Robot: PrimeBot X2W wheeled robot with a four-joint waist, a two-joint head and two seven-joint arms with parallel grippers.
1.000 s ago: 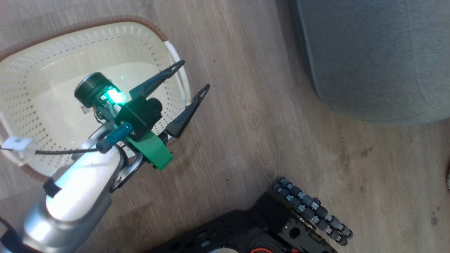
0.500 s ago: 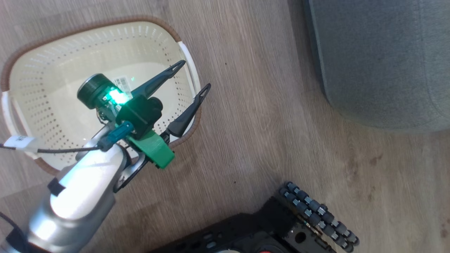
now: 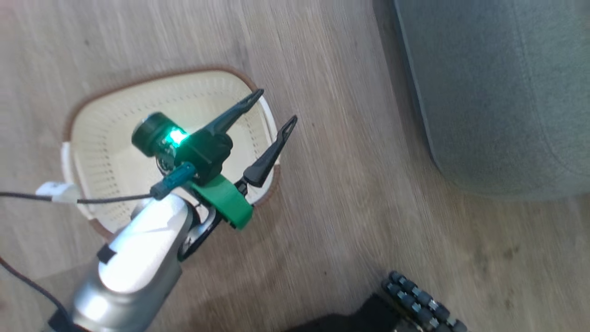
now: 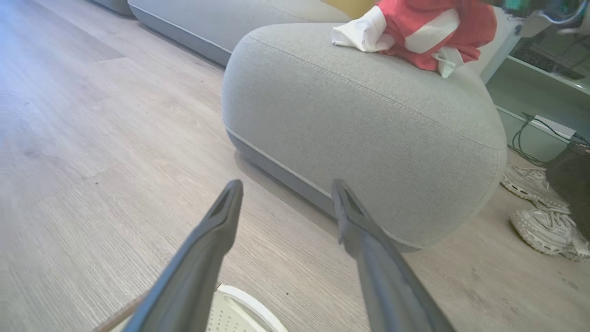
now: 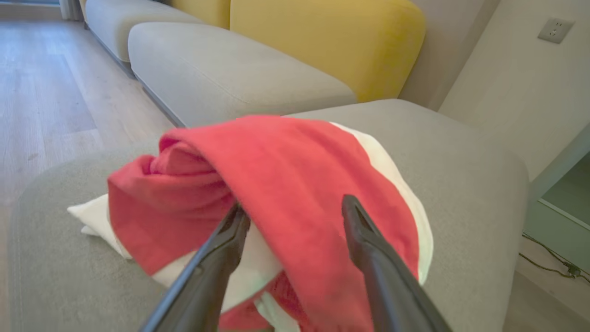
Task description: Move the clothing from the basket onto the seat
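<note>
Beside the seat, head view: hovering over the bare basket with left gripper spread, empty. Left wrist: spotting the clothing heaped atop the seat. Right wrist: straddling it with right gripper parted, seemingly releasing; next, back off without snagging.

Pale wood-grain floor stretched across the room. A yellow backrest rose behind a neighbouring grey cushion. A wall socket sat on the beige wall. Two white sneakers lay on the floor.
</note>
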